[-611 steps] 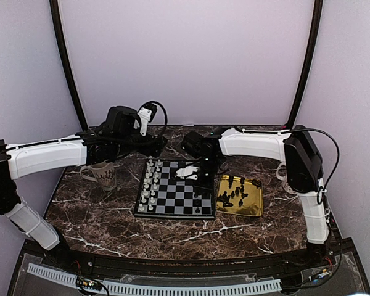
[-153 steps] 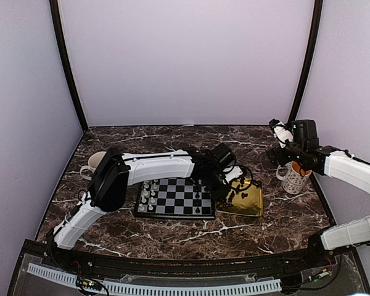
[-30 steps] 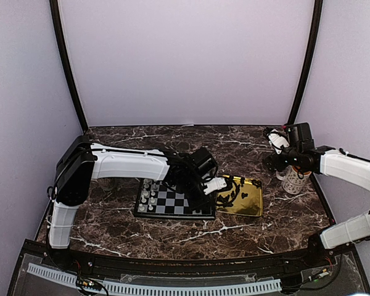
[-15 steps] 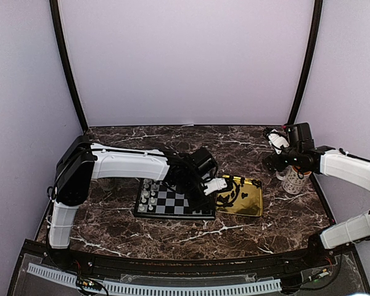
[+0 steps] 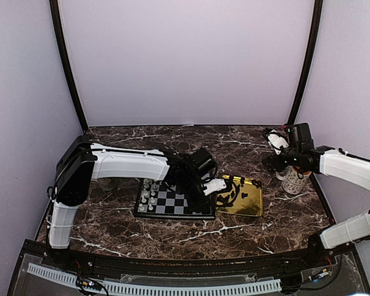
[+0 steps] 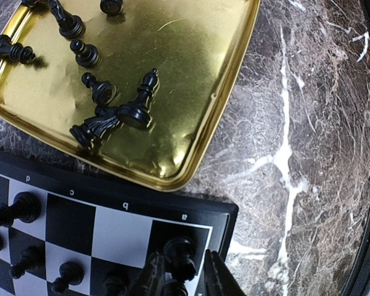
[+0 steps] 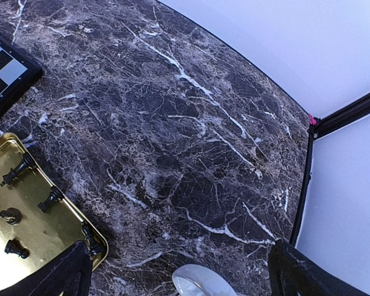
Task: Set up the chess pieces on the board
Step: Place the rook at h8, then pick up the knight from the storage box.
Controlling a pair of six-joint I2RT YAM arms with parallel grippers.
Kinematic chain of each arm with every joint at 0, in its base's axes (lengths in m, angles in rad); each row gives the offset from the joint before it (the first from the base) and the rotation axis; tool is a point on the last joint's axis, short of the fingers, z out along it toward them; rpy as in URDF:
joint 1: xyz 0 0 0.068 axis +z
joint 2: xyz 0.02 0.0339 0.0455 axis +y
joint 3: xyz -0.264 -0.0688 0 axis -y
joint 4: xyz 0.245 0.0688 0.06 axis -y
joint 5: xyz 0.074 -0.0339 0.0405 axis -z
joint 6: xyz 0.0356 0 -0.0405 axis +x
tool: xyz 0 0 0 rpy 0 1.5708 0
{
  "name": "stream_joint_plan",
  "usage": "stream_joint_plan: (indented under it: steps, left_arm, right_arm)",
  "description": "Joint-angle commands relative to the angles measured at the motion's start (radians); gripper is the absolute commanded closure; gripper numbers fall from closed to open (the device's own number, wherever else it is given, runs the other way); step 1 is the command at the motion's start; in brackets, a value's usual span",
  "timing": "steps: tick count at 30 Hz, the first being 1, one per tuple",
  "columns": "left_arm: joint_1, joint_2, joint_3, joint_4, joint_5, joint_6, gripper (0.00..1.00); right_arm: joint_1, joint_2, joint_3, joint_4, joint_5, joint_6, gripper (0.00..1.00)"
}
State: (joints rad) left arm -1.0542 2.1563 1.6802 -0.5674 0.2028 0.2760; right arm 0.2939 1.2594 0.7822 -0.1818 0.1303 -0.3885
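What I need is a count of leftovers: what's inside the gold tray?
Only black chess pieces, at least seven in the left wrist view, in the gold tray. Its far end is cut off there, and from above the left arm covers its left edge.

Reaches rightward and low with the left arm [image 5: 129, 165], elbow high at the left; points the left gripper [image 6: 181, 265] down, fingers [image 6: 219, 283] only a narrow gap apart. Holds the right arm [image 5: 348, 169] bent at far right; spreads the right gripper [image 7: 179, 262] wide, aimed downward.

White arm shells [image 5: 129, 165], black joints [image 5: 78, 176]
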Motion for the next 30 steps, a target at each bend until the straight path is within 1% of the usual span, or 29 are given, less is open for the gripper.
stream_joint_plan:
  steps: [1,5,9,13,14,15,16,17,21,24,26,28,30]
  left_arm:
    - [-0.003,-0.021,0.022,-0.020,0.007,-0.014,0.72]
    - [-0.004,-0.031,0.046,-0.015,0.007,-0.023,0.69]
    - [-0.004,-0.072,0.066,-0.032,-0.039,-0.015,0.66]
    - [-0.004,-0.156,0.070,-0.056,-0.120,0.001,0.59]
    - [-0.004,-0.180,0.062,-0.049,-0.144,0.001,0.54]
    - [-0.004,-0.209,0.050,-0.034,-0.170,-0.002,0.27]
    - [-0.004,-0.237,0.031,-0.011,-0.195,-0.004,0.04]
    - [-0.004,-0.269,0.007,0.021,-0.229,-0.006,0.01]
    - [0.004,-0.396,-0.166,0.240,-0.457,-0.047,0.01]
    - [0.022,-0.461,-0.268,0.312,-0.544,-0.052,0.01]
    - [0.038,-0.513,-0.353,0.399,-0.555,-0.037,0.01]
    - [0.068,-0.571,-0.448,0.509,-0.545,-0.052,0.01]
    - [0.123,-0.629,-0.539,0.609,-0.477,-0.098,0.01]
  right_arm:
    - [-0.002,0.003,0.006,0.008,-0.026,-0.016,0.00]
    - [-0.001,-0.021,0.014,-0.011,-0.087,-0.012,0.00]
    - [-0.001,-0.073,0.056,-0.040,-0.152,0.020,0.00]
    - [-0.001,-0.105,0.115,-0.119,-0.268,-0.045,0.00]
    - [-0.001,-0.102,0.140,-0.159,-0.301,-0.074,0.00]
    - [0.000,-0.096,0.166,-0.201,-0.326,-0.098,0.00]
    - [0.000,-0.084,0.197,-0.249,-0.350,-0.117,0.01]
    - [-0.001,-0.071,0.230,-0.301,-0.378,-0.143,0.02]
    - [0.010,0.017,0.339,-0.474,-0.473,-0.180,0.18]
    - [0.032,0.091,0.406,-0.552,-0.486,-0.186,0.32]
    - [0.051,0.138,0.436,-0.581,-0.474,-0.181,0.40]
    - [0.076,0.191,0.461,-0.602,-0.448,-0.173,0.45]
    - [0.098,0.232,0.475,-0.610,-0.423,-0.165,0.49]
